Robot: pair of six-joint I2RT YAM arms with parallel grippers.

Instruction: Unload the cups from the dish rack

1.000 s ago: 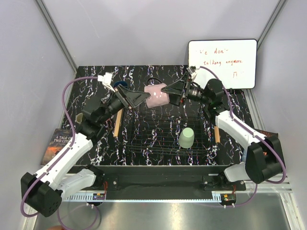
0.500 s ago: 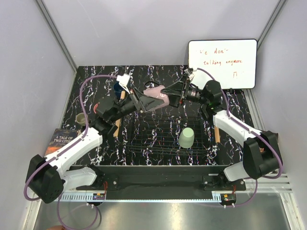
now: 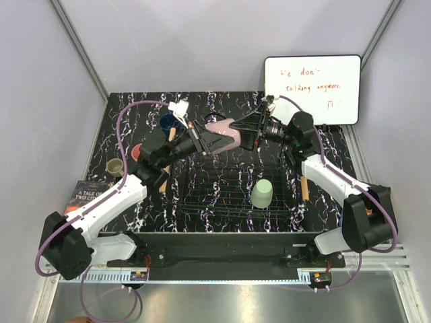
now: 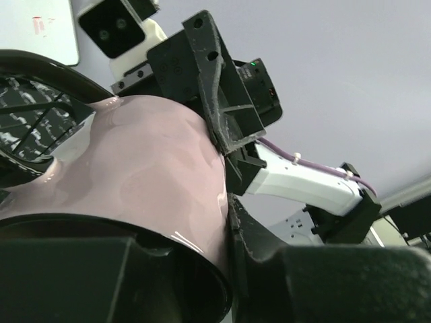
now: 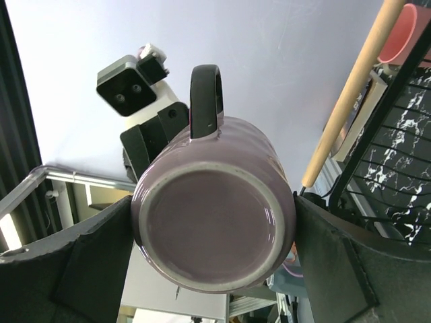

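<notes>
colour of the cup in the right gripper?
Mauve; cup shows best in right wrist view.

Whiteboard (image 3: 312,89): "talking anymore". Book (image 3: 81,198): "A TALE OF TWO".

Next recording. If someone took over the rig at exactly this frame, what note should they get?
Right gripper: shut on the mauve cup, held in the air over the far edge of the dish rack.
Left gripper: fingers around the same cup, but I cannot tell if it is clamped. It looks like a hand-over.
Done: the dark blue cup, pink cup and beige cup are on the table, left of the rack.
Left: set the mauve cup down, then take the mint green cup out of the rack's right part.
</notes>
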